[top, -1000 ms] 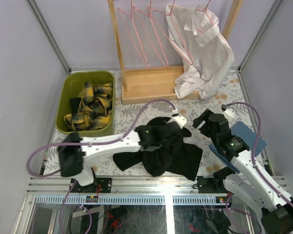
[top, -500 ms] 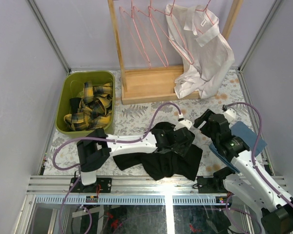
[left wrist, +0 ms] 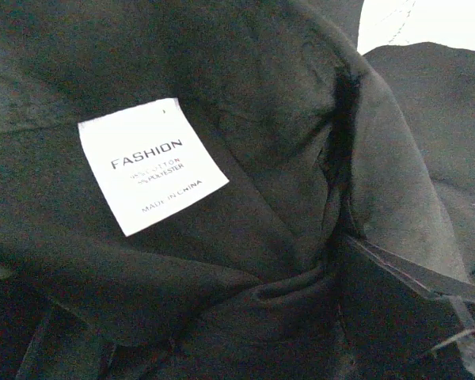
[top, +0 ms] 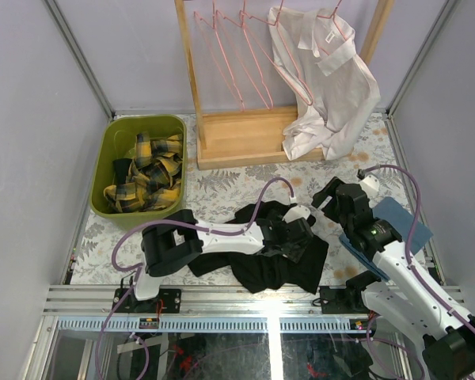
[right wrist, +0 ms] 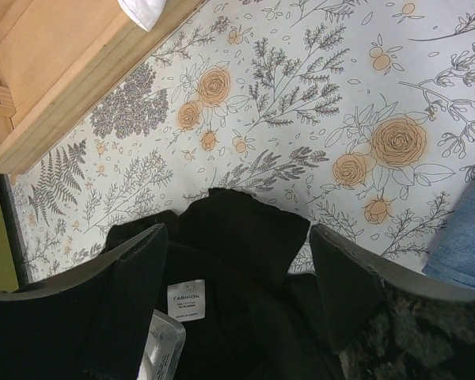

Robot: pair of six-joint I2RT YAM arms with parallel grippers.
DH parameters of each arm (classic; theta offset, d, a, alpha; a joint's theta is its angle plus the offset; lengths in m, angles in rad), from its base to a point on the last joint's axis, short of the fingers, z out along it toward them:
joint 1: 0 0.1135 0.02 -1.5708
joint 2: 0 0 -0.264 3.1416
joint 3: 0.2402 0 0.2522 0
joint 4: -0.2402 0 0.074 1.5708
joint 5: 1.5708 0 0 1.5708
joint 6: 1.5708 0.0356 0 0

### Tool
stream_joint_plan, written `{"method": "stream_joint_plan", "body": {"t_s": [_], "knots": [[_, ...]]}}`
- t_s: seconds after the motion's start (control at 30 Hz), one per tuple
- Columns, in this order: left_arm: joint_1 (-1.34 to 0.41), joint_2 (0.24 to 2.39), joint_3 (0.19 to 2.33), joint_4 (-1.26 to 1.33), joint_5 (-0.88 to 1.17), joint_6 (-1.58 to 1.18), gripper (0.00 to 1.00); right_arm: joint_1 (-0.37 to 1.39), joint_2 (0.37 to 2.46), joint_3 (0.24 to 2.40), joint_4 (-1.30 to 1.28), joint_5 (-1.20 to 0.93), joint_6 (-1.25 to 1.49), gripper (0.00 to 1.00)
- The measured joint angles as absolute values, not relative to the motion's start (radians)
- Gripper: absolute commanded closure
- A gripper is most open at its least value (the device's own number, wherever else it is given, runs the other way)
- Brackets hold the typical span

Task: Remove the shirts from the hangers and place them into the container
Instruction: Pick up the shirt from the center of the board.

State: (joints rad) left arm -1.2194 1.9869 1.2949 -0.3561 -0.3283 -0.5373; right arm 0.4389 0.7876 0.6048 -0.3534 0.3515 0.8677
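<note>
Presently: black shirt point(top: 257, 257), off its hanger, heaped on the surface point(top: 222, 186) at front centre between the arms, well apart from the container point(top: 109, 150).
- Lie: crumpled. Long axis runs roughly left to right. Collar end is turned up toward the far right, with the label point(left wrist: 150, 162) facing upward.
- Left hand point(top: 289, 237): pressed down into the heap at the collar, probably because that thick seam gives a firm hold. It is open and about to close, and black cloth fills its view.
- Right hand point(right wrist: 237, 237): released, fingers spread and empty, hovering just beyond the collar. It seems posted there to assist.
- Plaid shirt point(top: 146, 170): bundled inside the container, done.
- White shirt point(top: 324, 79): draped on a hanger point(top: 336, 24) at the right of the rack point(top: 245, 134), sleeves trailing onto the rack base, not yet taken.
- Bare hangers point(top: 237, 63): hooked on the rail.
- Blue cloth point(top: 404, 222): under the right arm.
</note>
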Motion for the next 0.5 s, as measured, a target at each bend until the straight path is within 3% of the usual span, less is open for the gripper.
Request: {"method": "stream_joint_plan", "body": {"t_s": [0.37, 0.5], "knots": [[-1.238, 2.004, 1.254, -0.296, -0.458, -0.550, 0.62, 0.439, 0.807, 0.604, -0.346, 0.346, 0.868, 0.20], [-1.245, 1.994, 1.239, -0.290, -0.540, -0.572, 0.90, 0.439, 0.808, 0.604, -0.346, 0.346, 0.868, 0.20]]}}
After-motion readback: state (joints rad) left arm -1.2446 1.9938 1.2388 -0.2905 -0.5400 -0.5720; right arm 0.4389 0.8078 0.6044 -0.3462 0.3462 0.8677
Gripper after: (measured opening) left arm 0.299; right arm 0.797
